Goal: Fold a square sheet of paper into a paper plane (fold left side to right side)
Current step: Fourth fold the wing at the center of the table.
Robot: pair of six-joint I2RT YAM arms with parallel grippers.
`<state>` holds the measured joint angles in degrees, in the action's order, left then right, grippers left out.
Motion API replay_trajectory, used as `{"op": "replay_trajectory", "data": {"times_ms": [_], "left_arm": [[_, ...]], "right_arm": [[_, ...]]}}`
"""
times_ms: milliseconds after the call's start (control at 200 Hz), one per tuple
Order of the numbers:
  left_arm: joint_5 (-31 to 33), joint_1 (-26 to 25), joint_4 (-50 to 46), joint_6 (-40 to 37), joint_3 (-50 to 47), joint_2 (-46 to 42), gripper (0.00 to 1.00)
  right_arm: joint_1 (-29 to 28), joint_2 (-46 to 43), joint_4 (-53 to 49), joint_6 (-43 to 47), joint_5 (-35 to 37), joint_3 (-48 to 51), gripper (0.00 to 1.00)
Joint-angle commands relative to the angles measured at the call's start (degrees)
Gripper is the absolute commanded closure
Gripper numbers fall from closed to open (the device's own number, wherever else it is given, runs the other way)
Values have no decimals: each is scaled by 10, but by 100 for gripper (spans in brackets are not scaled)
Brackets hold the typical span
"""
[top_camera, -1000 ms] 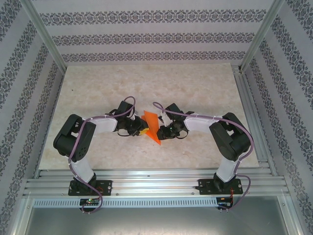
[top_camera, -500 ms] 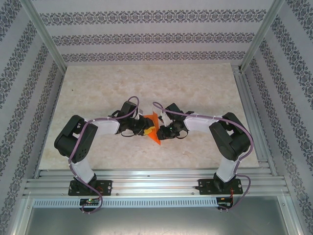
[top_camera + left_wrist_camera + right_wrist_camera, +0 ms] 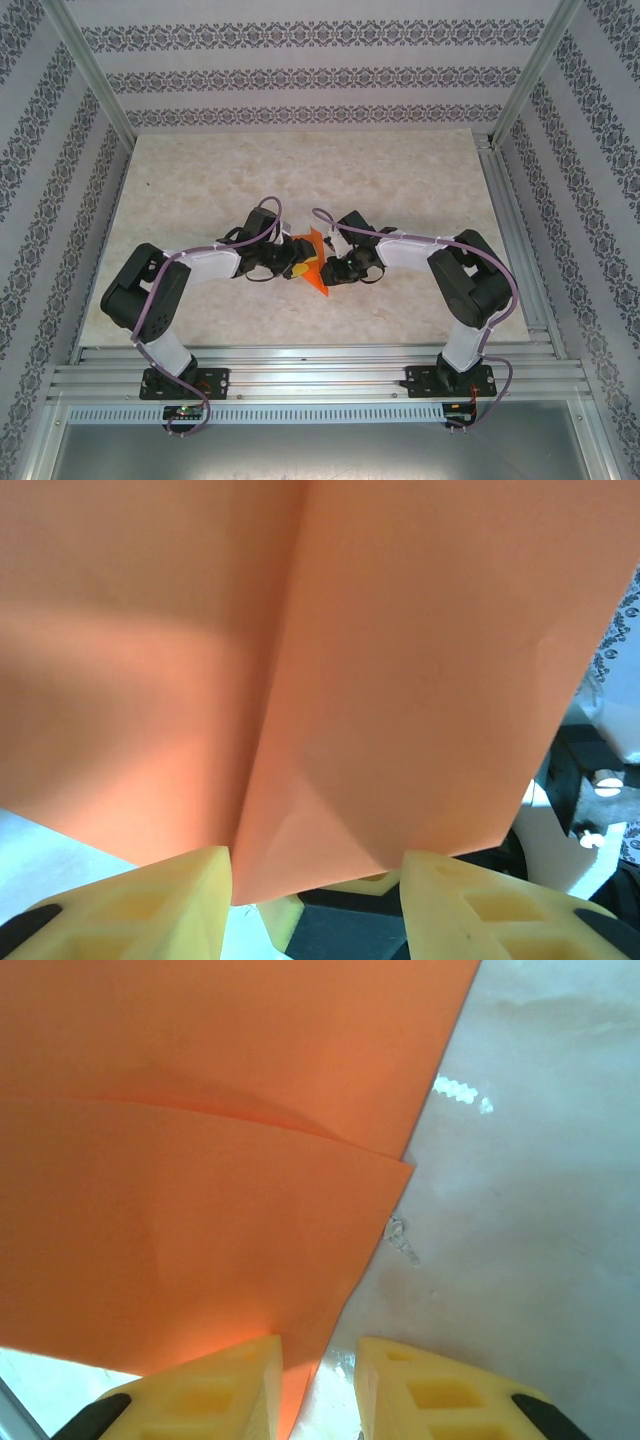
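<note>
Left gripper [image 3: 312, 860], jaws wide and gripping nothing, straddles the paper's [image 3: 300, 680] edge. Right gripper [image 3: 318, 1348], barely parted, sits at its side. A second ago the left jaws were narrower.

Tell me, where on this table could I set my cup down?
The far half of the table, up to the back wall, is bare. A smaller patch lies at the near edge, between the left arm and right arm. The middle is crowded: both arms meet at the paper.

A robot test cell in a lab. Aluminium frame posts [image 3: 90, 70] hold damask-patterned wall panels [image 3: 300, 75] around a marble-look tabletop [image 3: 400, 170].
</note>
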<state>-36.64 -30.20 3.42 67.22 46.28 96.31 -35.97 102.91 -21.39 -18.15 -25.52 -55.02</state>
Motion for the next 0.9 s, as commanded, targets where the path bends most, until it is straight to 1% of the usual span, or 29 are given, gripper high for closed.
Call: {"op": "replay_trajectory", "data": {"times_ms": [0, 150, 320, 440, 714, 854, 899], "left_arm": [[9, -10, 6, -2, 6, -10, 49], [18, -11, -14, -12, 12, -12, 45], [21, -14, -7, -11, 12, -16, 40], [31, -14, -36, -26, 23, -18, 40], [30, -20, -15, -27, 26, -16, 38], [42, -22, -58, -57, 44, -12, 37], [46, -22, -63, -62, 45, -7, 38]], "right_arm": [[-7, 28, 10, -3, -2, 0, 73], [-8, 28, 10, -5, -2, 2, 73], [-7, 28, 11, -4, -2, 4, 73], [-8, 27, 11, -4, -2, 3, 73], [-8, 26, 9, -2, -2, 3, 73], [-7, 27, 9, -2, -3, 2, 73], [-8, 27, 9, -2, -3, 3, 73]]}}
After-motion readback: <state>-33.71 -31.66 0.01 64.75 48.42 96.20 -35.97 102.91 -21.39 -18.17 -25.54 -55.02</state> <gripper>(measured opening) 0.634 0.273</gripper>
